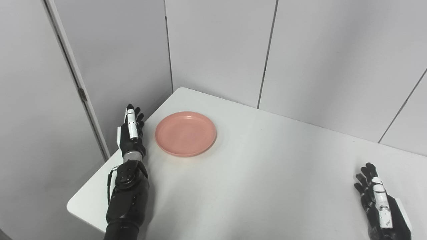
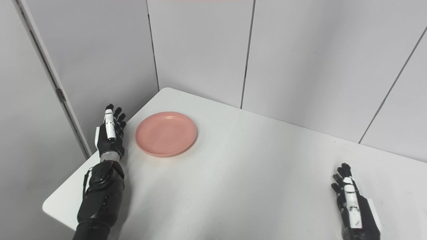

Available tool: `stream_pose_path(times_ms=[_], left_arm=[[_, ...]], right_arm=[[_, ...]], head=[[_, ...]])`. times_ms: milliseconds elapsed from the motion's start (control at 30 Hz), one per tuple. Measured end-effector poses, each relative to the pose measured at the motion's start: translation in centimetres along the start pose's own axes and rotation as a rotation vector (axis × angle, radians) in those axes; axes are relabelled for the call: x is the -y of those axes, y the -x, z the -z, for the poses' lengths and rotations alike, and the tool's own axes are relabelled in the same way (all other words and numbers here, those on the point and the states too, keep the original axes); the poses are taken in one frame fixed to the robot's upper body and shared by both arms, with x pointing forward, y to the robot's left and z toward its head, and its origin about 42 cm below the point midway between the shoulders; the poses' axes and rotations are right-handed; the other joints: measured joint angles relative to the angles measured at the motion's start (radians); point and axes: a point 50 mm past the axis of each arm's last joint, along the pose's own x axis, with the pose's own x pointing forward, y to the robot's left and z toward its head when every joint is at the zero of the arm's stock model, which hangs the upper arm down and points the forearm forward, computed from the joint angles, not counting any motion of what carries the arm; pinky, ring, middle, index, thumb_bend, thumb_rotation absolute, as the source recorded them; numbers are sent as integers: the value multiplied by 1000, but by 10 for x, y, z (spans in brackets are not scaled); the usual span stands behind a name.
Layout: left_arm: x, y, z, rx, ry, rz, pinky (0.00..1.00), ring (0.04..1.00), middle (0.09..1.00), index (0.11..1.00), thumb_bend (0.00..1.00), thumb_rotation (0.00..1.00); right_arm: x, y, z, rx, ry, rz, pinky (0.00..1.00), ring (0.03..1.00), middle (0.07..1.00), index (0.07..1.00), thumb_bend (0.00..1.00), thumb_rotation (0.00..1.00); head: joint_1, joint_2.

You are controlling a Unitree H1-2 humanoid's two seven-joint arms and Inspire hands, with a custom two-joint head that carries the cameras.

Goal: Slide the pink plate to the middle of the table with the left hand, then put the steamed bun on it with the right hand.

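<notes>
Pink plate [image 1: 185, 133] just beside open left hand [image 1: 132, 133]

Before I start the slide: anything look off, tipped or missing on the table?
The pink plate lies flat and empty near the table's left edge, undamaged, with the left hand open beside it, apart from it. The odd part: no steamed bun shows in either view. The right hand rests open at the near right, holding nothing.
</notes>
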Motion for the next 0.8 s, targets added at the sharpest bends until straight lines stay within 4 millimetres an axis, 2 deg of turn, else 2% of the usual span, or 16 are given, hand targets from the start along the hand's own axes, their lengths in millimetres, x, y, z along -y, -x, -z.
stream_pose_path(times_ms=[367,800], left_arm=[[6,-13,6,-19,40,55,946,937,946,957,415,1000],[30,-22,16,-66,44,160,897,913,926,935,415,1000]], right_arm=[[0,1,-2,6,5,0,1000,1000,1000,1000,28,1000],[-1,5,-9,-23,14,26,1000,1000,1000,1000,10,1000]], head=[[-6,3],[-21,6]])
